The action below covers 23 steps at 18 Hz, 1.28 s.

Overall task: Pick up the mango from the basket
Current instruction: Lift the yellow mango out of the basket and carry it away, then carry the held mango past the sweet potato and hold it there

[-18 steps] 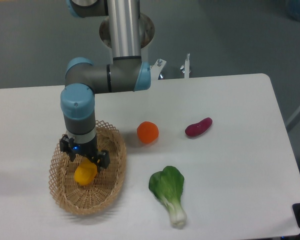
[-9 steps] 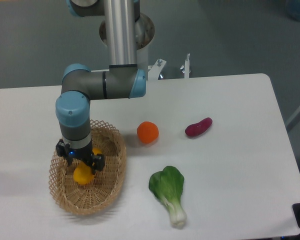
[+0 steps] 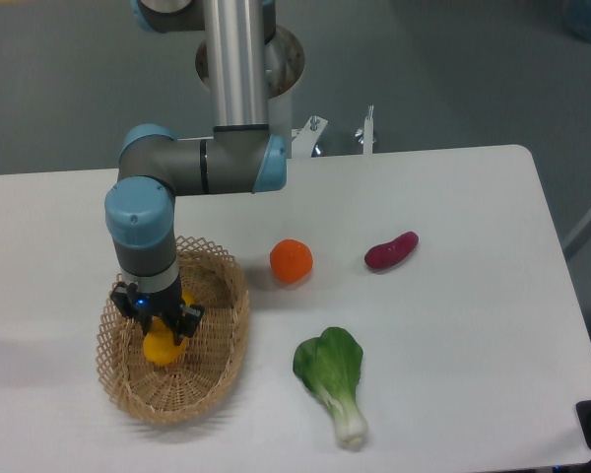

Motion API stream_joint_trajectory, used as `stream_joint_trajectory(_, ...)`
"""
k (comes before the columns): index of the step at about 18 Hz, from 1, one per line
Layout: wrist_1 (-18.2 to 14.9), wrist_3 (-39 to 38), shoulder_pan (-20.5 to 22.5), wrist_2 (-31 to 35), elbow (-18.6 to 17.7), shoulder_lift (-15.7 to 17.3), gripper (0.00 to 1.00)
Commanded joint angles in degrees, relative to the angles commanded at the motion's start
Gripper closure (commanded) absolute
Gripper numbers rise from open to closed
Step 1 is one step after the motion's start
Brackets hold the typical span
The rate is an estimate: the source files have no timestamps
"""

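Reaching straight down into the oval woven wicker basket (image 3: 217,340) of light tan cane with an open lattice rim, the black two-finger gripper (image 3: 159,323) of the grey-and-blue arm sits right over the smooth yellow-orange mango (image 3: 162,347); its fingers stand on either side of the fruit's upper part, but whether they are clenched on it I cannot tell; the mango lies inside the basket, near its middle, partly hidden by the gripper; no readable writing or labels show anywhere; on the white table (image 3: 453,325) there is one of each: a round orange citrus (image 3: 291,260) just right of the basket, a purple-red oblong sweet potato (image 3: 391,250) further right, and a leafy green bok choy (image 3: 333,379) with a pale stem.
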Motion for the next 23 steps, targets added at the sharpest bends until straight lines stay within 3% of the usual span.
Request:
stream_joint_trajectory(4, -0.1, 2.1, 2.5, 0.0, 0.4, 2.2, 0.61)
stream_joint_trajectory(10, -1.0, 4.9, 11.4, -0.9, 3.8, 7.1, 0.60)
stream_joint_trajectory(15, -1.8, 17.5, 20.2, -5.3, 3.0, 9.8, 0.60)
stream_joint_trajectory(19, -8.1, 31.1, 27.3, -6.2, 3.7, 11.3, 0.60)
stream_joint_trajectory(23, -9.5, 40.4, 32.9, -6.3, 4.2, 11.8, 0.60)
